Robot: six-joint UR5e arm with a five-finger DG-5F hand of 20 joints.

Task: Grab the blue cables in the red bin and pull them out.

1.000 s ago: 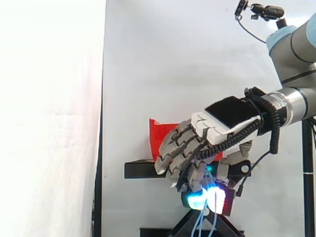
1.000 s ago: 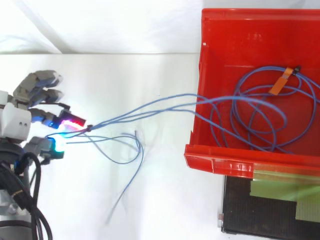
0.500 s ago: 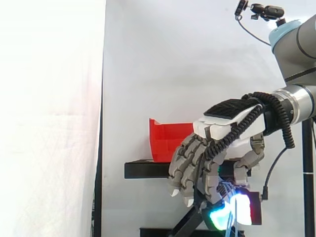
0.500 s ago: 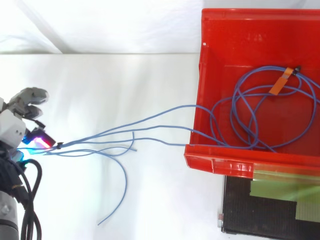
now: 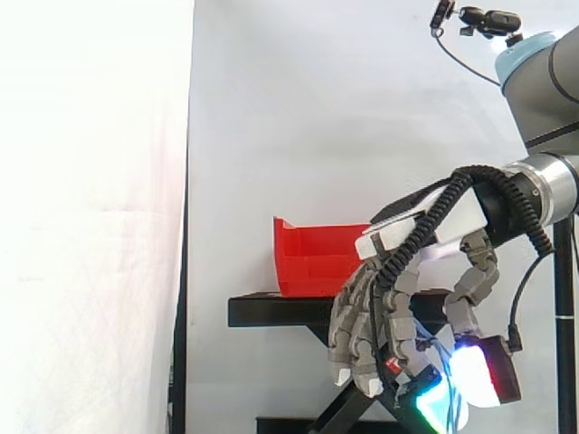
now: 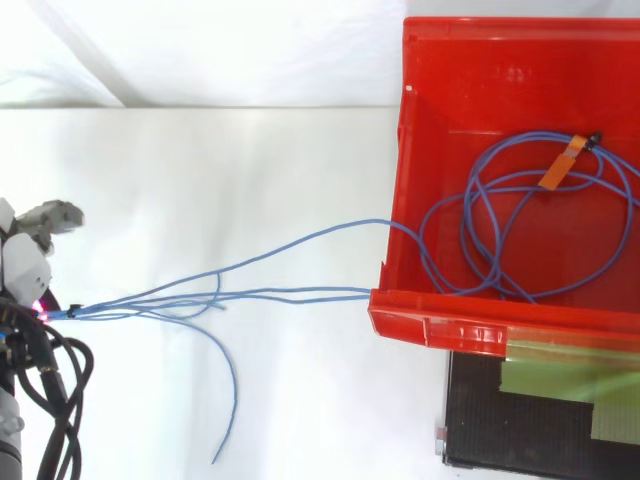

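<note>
Hand (image 5: 457, 217) is retreating toward 9 o'clock, clenching cables (image 6: 290, 293); loops are still lying in bin (image 6: 450, 325), so more pulling is probably needed.

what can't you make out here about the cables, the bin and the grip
1. Where the fingers pinch the blue cables: side view, the curled fingers and their glow cover it; top view, the hand lies over it at the left edge.
2. How much cable lies in the red bin: top view, the right edge cuts the loops; side view, the bin's wall hides the inside.
</note>
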